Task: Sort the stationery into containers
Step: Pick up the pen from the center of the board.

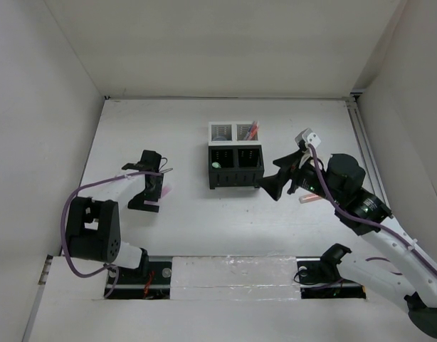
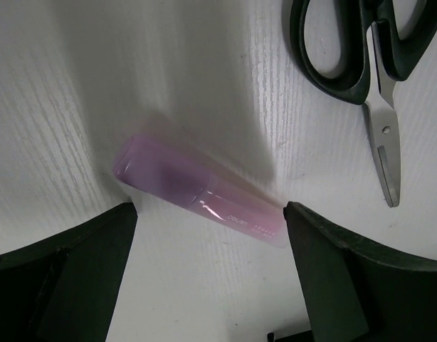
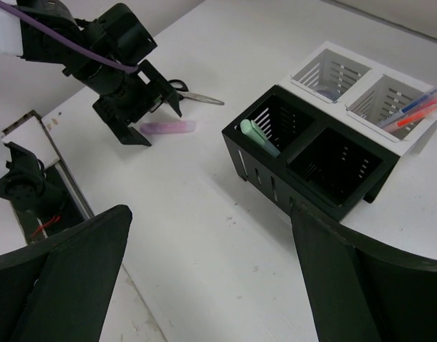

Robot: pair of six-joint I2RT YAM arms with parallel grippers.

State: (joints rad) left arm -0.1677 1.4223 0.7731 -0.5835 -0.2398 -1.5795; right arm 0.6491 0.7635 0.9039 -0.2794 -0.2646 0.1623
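One item at a time: take pink marker point(image 2: 197, 189) first. Lies flat on table point(image 2: 97, 85), well left of bins, slantwise between fingers of left gripper point(image 2: 210, 214). Spread either side of it, pinching nothing yet; right finger just beside one end, perhaps touching, hard to tell.

Square up before squeezing: turn wrist to bring pads onto long sides of barrel, not ends; otherwise likely to skid or pivot out. Aim for mid-barrel, for a level hang. Stay low to table, allowing for a round barrel apt to roll. Mind scissors point(image 2: 361, 64), lying just beyond marker, apart from it; avoid nudging blades.

Close gently, lift straight up, watch for slip; reopen and retry rather than drag. Carry right toward black bins point(image 1: 235, 167). Drop into left one, beside green marker point(image 3: 258, 135) already there: probably proper home. Pass over white bins point(image 1: 233, 132) on far side, right one holding red pens point(image 3: 411, 114). Tip marker upright before release, clear of rim.

Leave right gripper point(image 3: 210, 210) hovering right of bins, spread wide, empty, out of path. Save orange marker point(image 1: 309, 200), near it, for later.
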